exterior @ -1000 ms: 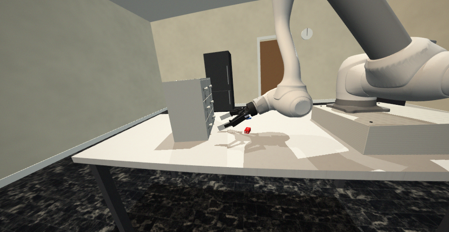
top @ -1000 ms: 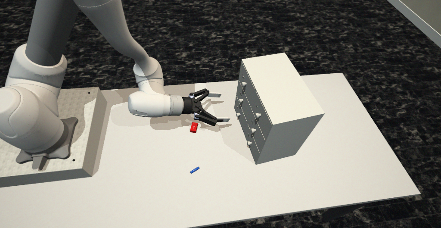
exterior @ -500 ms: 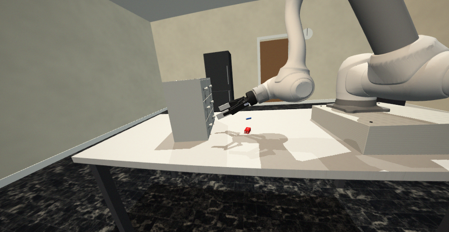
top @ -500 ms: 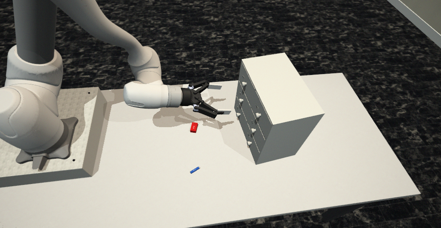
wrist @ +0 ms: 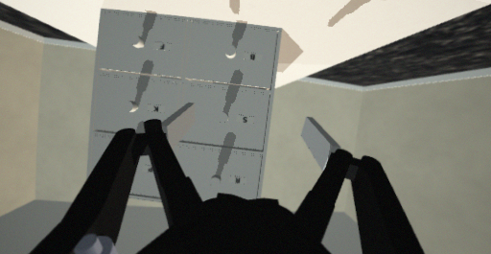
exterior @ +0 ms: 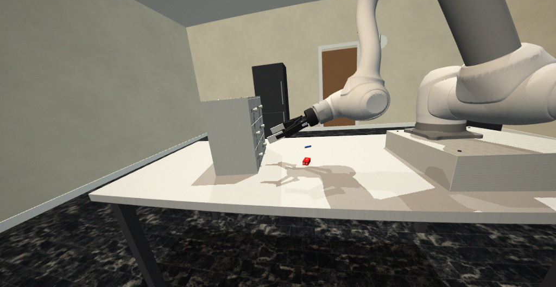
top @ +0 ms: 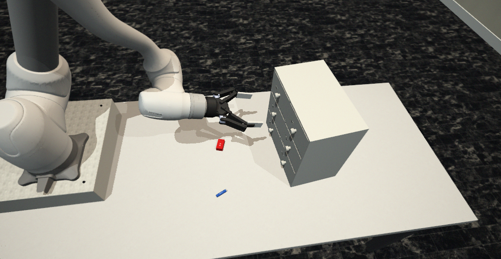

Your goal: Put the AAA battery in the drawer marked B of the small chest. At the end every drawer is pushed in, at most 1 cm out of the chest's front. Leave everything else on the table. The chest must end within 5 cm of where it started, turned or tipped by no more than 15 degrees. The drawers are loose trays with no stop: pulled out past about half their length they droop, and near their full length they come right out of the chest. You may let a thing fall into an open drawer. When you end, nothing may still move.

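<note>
The small blue AAA battery (top: 221, 193) lies on the white table, well in front of the arm; it also shows in the exterior view (exterior: 308, 145). The grey chest (top: 311, 117) stands at the right, its front with six knobbed drawers facing my gripper, all drawers flush. My gripper (top: 251, 110) is open and empty. It is held tilted down above the table, pointing at the chest front (wrist: 184, 104) and a short way from it. In the wrist view the chest appears upside down. Its drawer letters are too small to read surely.
A red block (top: 220, 144) lies on the table below and a little behind my gripper, between the arm and the battery. The arm's raised base plate (top: 52, 152) fills the left of the table.
</note>
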`<state>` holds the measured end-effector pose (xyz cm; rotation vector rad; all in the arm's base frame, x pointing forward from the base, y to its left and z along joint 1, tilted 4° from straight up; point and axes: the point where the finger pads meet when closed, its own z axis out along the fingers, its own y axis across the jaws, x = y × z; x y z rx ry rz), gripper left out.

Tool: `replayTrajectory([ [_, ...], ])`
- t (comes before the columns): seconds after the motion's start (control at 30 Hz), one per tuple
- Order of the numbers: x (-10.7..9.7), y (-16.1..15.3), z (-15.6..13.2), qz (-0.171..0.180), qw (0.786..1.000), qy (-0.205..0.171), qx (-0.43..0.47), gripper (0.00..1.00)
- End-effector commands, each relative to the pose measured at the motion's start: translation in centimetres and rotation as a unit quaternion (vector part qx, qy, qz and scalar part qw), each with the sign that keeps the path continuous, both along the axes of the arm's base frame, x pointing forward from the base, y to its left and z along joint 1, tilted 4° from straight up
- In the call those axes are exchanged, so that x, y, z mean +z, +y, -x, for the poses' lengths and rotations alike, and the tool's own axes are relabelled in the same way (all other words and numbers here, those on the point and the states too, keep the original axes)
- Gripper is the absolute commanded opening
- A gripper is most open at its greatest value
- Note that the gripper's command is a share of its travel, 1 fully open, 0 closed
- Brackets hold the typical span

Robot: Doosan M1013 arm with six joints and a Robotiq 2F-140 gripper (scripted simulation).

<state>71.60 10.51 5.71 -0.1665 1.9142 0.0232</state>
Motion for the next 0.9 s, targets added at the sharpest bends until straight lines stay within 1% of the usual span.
replayTrajectory([
  [0.0,0.02,0.00,0.01,0.000,1.000,0.000,0.000,1.00],
  [0.4,0.18,-0.01,0.16,0.001,1.000,0.010,-0.001,1.00],
  [0.63,0.49,-0.03,0.47,0.004,1.000,0.029,-0.002,1.00],
  [0.7,0.49,-0.03,0.47,0.004,1.000,0.029,-0.002,1.00],
  [0.87,0.83,-0.05,0.83,0.006,0.999,0.049,-0.003,1.00],
])
